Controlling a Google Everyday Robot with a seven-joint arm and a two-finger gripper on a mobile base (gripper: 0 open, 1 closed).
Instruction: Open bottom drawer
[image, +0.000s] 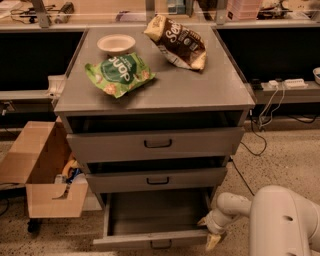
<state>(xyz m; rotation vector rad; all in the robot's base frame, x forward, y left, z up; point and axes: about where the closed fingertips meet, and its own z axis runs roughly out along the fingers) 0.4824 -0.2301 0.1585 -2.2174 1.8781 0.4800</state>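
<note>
The bottom drawer (150, 241), lowest of three grey drawers, stands pulled out, and its plain grey interior (157, 212) shows empty. Its small black loop handle (161, 244) sits at the middle of the narrow front. My gripper (208, 232) is at the right front corner of this drawer, low near the floor, on the end of my white arm (280, 225), which reaches in from the lower right. The middle drawer (158, 180) and the top drawer (158, 144) above it are each slightly ajar.
On the cabinet top (170, 90) lie a green chip bag (119, 74), a brown snack bag (177, 42) and a white bowl (116, 44). An open cardboard box (45, 175) stands on the floor at the left. Cables (250, 145) hang at the right.
</note>
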